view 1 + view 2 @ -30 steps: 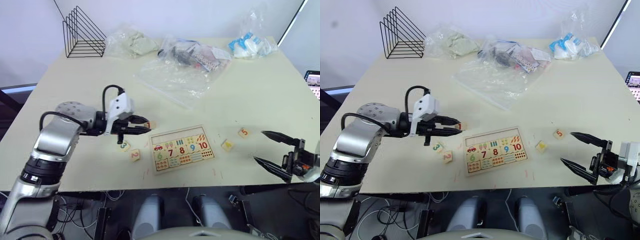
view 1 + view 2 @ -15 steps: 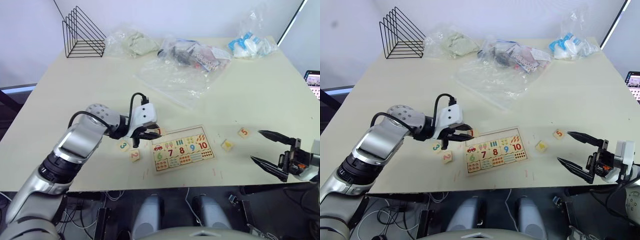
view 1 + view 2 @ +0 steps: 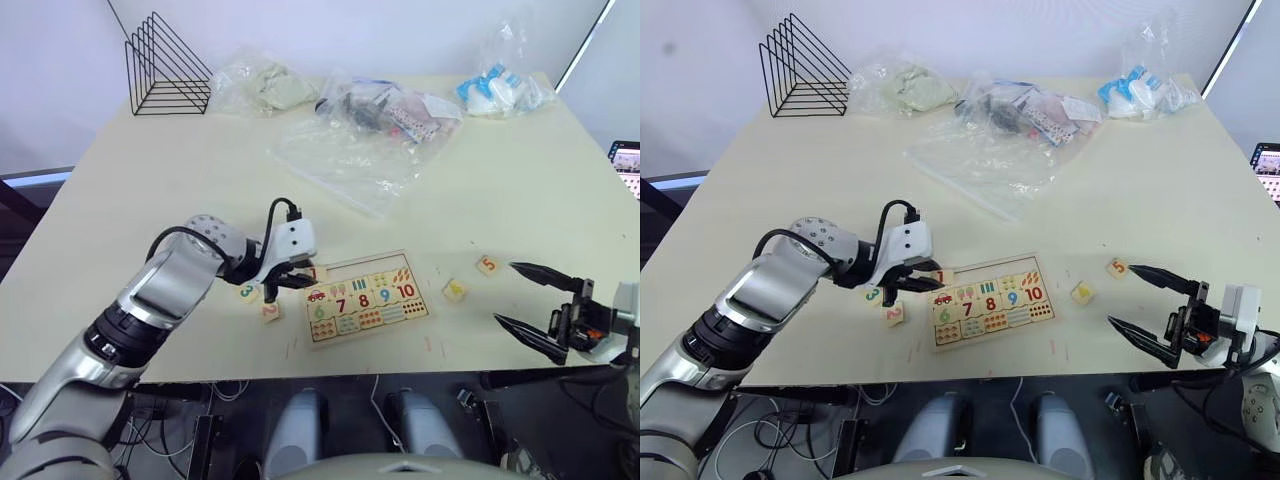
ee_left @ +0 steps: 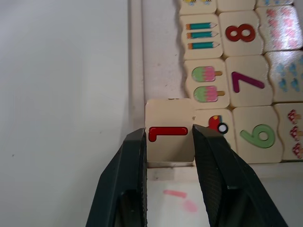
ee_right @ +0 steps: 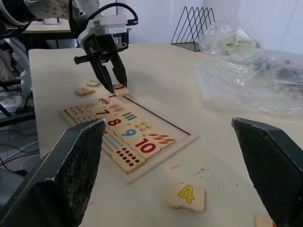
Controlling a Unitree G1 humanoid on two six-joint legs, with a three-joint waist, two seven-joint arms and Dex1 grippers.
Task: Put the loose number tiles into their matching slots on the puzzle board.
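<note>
The puzzle board (image 3: 312,340) lies near the table's front edge, its lower rows filled with numbers 6 to 10 and picture tiles. The matching slots (image 4: 161,56) along its top row are bare wood. My left gripper (image 3: 308,278) is shut on the red "1" tile (image 4: 169,135), which sits at the board's top left corner, partly over the rim. Loose tiles "3" (image 3: 246,291) and "2" (image 3: 269,310) lie left of the board. Tiles "4" (image 3: 455,290) and "5" (image 3: 487,264) lie to its right. My right gripper (image 3: 505,292) hangs open just right of the "4", holding nothing.
Clear plastic bags (image 3: 360,150) spread across the table's middle and back, with further bags at the back (image 3: 265,85) and back right (image 3: 500,90). A black wire rack (image 3: 165,65) stands at the back left. The table's front edge (image 3: 400,368) runs just below the board.
My left gripper has lowered the "1" tile toward the board's top left corner. The right gripper has barely shifted.
</note>
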